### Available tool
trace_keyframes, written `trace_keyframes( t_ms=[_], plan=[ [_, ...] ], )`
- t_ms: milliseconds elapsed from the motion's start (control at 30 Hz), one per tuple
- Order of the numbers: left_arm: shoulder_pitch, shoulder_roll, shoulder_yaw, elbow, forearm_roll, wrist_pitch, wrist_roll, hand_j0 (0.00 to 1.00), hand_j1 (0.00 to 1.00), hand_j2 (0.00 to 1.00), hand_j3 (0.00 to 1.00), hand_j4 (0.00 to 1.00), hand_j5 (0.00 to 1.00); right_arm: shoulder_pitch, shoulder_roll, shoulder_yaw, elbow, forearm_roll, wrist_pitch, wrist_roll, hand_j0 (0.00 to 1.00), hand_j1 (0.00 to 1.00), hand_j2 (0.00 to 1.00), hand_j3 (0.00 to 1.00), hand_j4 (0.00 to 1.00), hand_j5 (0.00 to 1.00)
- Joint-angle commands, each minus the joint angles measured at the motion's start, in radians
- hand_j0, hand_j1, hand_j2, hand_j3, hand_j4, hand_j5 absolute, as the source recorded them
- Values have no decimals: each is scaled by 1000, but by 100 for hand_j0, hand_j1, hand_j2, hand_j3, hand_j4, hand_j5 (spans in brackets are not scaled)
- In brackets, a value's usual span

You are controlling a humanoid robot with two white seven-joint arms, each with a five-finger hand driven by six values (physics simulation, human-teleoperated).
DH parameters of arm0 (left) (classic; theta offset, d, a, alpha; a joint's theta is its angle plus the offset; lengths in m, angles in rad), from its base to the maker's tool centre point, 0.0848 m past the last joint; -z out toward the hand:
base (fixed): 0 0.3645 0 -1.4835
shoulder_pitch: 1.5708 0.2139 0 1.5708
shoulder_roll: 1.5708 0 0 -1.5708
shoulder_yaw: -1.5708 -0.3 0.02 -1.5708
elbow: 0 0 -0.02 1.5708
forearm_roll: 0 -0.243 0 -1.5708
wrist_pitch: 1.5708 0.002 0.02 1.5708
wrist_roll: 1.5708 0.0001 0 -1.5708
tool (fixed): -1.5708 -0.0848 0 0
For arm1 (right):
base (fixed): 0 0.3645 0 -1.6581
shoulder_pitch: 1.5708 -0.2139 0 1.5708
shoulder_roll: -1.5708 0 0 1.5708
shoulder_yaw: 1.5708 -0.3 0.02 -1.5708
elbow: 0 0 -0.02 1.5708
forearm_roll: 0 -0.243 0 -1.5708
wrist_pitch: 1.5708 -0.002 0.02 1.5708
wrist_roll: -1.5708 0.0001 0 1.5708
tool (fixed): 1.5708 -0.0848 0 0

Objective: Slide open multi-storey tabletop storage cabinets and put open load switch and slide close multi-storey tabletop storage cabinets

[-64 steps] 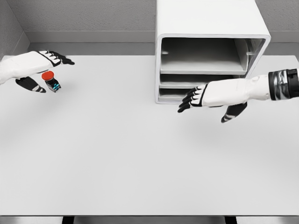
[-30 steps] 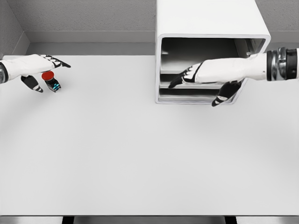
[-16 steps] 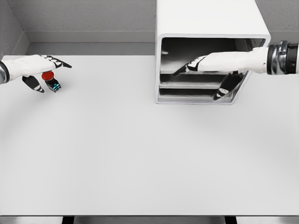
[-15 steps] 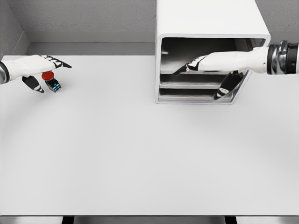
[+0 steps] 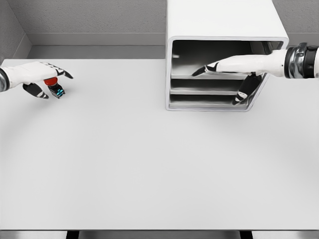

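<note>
The white multi-storey cabinet (image 5: 224,20) stands at the back of the table, right of the middle, with its front open and its shelves showing. My right hand (image 5: 227,67) reaches into the top storey, fingers stretched out flat over the upper shelf, thumb hanging down in front of the lower shelves. At the far left, the load switch (image 5: 54,86), red-capped with a black and teal body, lies on the table. My left hand (image 5: 37,77) hovers over it with fingers spread, thumb beside it, not gripping it.
The white table (image 5: 149,164) stretches wide in front of me. A grey wall runs behind the cabinet and along the left corner.
My right hand rose from in front of the bottom shelf and moved right and deeper into the top storey. My left hand drew back slightly to the left over the switch.
</note>
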Motion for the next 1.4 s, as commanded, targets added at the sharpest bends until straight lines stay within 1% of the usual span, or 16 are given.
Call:
trace_keyframes(
  t_ms=[0,33,67,133,267,700,733,767,833,967,1000,1100,1133,1200,1267,1367],
  plan=[
    [0,4,2,3,6,2,0,76,76,76,76,76,76,0,1,4,10,-3,7,0,100,100,100,100,100,100],
    [0,4,2,3,6,2,0,72,72,72,72,72,72,0,1,4,12,-3,9,0,100,100,100,100,100,100],
    [0,4,2,3,9,2,0,61,61,61,61,61,61,0,2,4,23,-3,7,0,100,100,100,100,100,100],
    [0,3,2,3,8,2,0,51,51,51,51,51,51,0,1,4,24,-3,9,0,100,100,100,100,100,100],
    [2,3,2,1,9,2,-3,42,42,42,42,42,42,0,4,7,33,-3,9,0,100,100,100,100,100,100],
    [2,4,10,-14,20,2,-4,42,42,42,42,42,42,0,14,42,23,12,-14,0,100,100,100,100,100,100],
    [2,4,13,-28,20,2,-4,42,42,42,42,42,42,0,14,42,21,14,-14,0,100,100,100,100,100,100],
    [5,6,14,-67,37,2,-4,42,42,42,42,42,42,0,13,42,20,15,-25,0,100,100,100,100,100,100],
    [9,23,13,-112,68,2,-7,42,42,42,42,42,42,0,11,42,14,14,-36,0,100,100,100,100,100,100],
    [15,56,14,-175,85,2,-9,42,42,42,42,42,42,-2,5,40,-20,14,-49,0,100,100,100,100,100,100],
    [17,70,13,-201,109,2,-10,42,42,42,42,42,42,-3,4,40,-31,15,-49,0,100,100,100,100,100,100],
    [17,81,13,-226,126,2,-10,42,42,42,42,42,42,-8,4,39,-57,14,-49,0,100,100,100,100,100,100],
    [18,89,14,-259,129,2,-10,42,42,42,42,42,42,-8,4,39,-62,14,-49,0,100,100,100,100,100,100],
    [18,119,13,-304,170,2,-10,42,42,42,42,42,42,-5,2,40,-82,14,-49,0,100,100,100,100,100,100],
    [20,130,13,-333,184,2,-10,42,42,42,42,42,42,-2,1,45,-103,14,-49,0,100,100,100,100,100,100],
    [21,171,7,-410,230,2,-10,42,42,42,42,42,42,-2,-13,47,-105,12,-68,0,100,100,100,100,100,100]
  ],
)
